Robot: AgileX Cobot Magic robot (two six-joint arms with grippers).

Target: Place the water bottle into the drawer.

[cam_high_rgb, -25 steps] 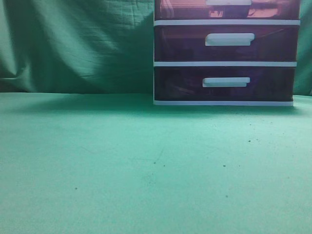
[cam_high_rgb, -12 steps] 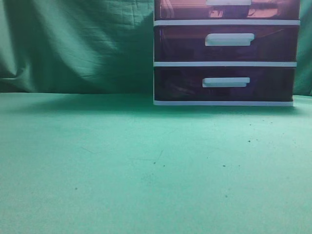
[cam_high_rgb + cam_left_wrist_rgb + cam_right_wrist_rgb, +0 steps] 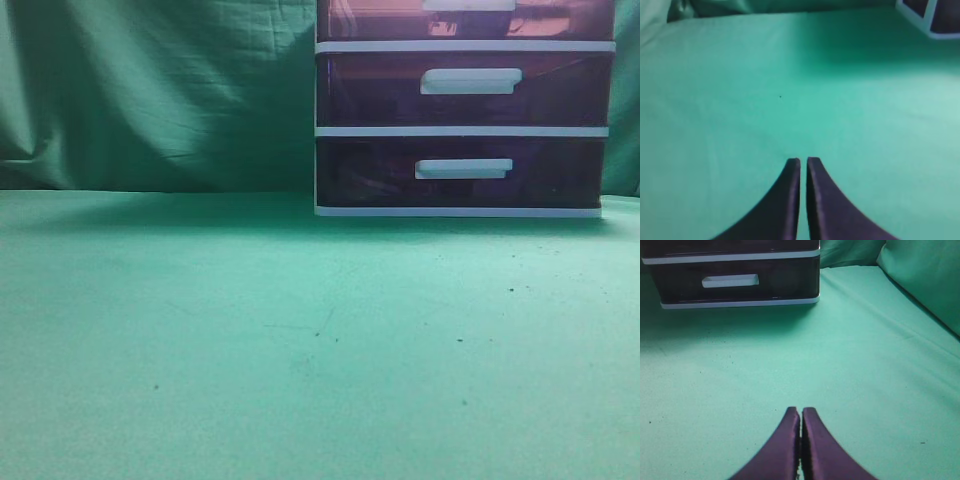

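The white-framed drawer unit [image 3: 462, 130] stands at the back right of the exterior view. Its uppermost dark red-purple drawer [image 3: 380, 18] is cut by the top edge and looks closed, with its white handle [image 3: 468, 5] partly showing. The water bottle is not in any view. My left gripper [image 3: 803, 160] is shut and empty over bare green cloth, with a corner of the unit [image 3: 930, 17] at its far right. My right gripper [image 3: 801, 410] is shut and empty, well in front of the unit's lowest drawer [image 3: 732, 282]. Neither gripper shows in the exterior view.
A green cloth [image 3: 250, 330] covers the table and hangs as a backdrop [image 3: 150, 90] behind it. The two lower drawers [image 3: 465, 88] [image 3: 460, 172] are closed. Folded green cloth rises at the right [image 3: 925, 275] in the right wrist view.
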